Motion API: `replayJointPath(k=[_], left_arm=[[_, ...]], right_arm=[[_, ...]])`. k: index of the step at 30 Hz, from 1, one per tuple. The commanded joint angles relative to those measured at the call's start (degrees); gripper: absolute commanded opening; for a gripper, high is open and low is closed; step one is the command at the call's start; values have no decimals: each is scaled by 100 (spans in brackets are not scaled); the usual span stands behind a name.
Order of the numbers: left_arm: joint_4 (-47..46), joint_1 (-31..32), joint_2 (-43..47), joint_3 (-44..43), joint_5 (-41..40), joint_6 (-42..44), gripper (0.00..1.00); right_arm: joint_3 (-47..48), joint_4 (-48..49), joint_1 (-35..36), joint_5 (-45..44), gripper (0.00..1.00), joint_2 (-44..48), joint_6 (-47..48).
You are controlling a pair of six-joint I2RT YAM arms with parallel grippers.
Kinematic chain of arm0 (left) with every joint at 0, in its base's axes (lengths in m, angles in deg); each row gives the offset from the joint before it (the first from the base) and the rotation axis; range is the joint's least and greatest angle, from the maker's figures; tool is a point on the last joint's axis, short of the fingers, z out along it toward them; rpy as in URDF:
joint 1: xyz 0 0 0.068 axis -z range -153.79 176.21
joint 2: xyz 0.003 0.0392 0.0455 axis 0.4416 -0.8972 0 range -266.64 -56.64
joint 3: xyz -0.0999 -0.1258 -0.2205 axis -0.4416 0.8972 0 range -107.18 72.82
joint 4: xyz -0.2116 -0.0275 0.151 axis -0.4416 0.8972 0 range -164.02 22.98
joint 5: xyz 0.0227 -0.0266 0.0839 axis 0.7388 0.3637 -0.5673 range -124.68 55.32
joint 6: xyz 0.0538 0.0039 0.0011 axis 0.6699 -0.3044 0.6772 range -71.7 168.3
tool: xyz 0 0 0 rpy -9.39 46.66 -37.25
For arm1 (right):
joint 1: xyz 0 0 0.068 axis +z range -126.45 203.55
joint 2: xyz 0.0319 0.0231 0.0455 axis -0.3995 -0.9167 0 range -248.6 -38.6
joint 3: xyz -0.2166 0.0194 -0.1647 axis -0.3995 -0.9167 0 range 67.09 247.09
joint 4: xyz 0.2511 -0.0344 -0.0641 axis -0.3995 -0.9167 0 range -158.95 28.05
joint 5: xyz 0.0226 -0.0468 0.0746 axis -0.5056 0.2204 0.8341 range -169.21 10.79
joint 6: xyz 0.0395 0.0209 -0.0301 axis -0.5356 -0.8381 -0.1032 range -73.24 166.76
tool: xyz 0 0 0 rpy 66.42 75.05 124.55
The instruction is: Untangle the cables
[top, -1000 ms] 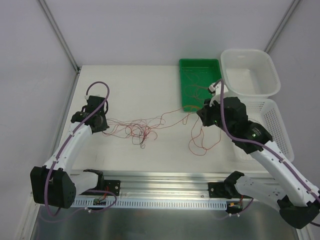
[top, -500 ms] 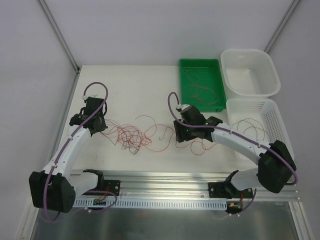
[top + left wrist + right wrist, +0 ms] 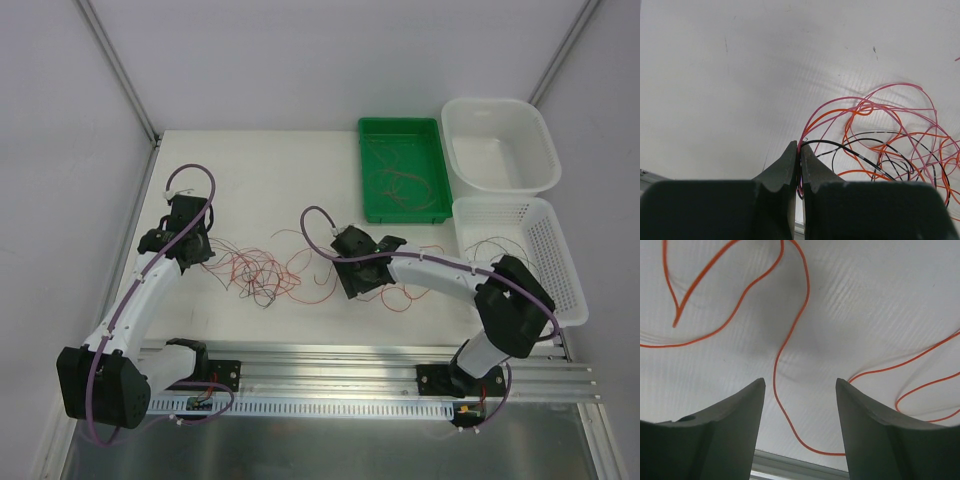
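Note:
The cables (image 3: 262,272) lie as a loose tangle of thin red, orange and dark wires on the white table between the two arms. My left gripper (image 3: 205,252) sits at the tangle's left end. In the left wrist view it (image 3: 800,150) is shut on a pink and a black cable, and the rest of the tangle (image 3: 890,145) curls off to the right. My right gripper (image 3: 358,285) hovers low over the tangle's right end. In the right wrist view it (image 3: 800,383) stands open, with an orange cable (image 3: 790,335) lying on the table between its fingers, untouched.
A green tray (image 3: 434,170) at the back holds several loose cables. A white bin (image 3: 545,150) stands to its right. In front of the bin, a white slotted basket (image 3: 555,250) has a thin wire in it. The metal rail (image 3: 320,385) runs along the near edge.
My right arm swung left from the green tray to the table's middle and its jaws opened. The stretched cables fell back into a looser heap. The left arm barely moved.

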Motion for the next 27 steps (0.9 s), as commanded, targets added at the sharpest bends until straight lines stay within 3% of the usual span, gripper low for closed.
replayJointPath(k=[1, 10, 16, 18, 22, 27], left_arm=[[-100, -58, 98, 29, -138, 62, 0], [-100, -58, 80, 29, -112, 88, 0], [-108, -58, 107, 56, -165, 79, 0], [-100, -58, 116, 56, -174, 88, 0], [-108, -58, 116, 56, -191, 79, 0], [-108, -58, 89, 47, -244, 79, 0]], right_arm=[[204, -260, 40, -193, 62, -167, 9], [98, 110, 189, 423, 52, -431, -9], [-43, 181, 189, 317, 38, -581, -9], [-87, 189, 189, 309, 29, -581, -9], [-61, -30, 189, 116, 2, -239, 0], [727, -985, 180, -473, 1, 1140, 367]])
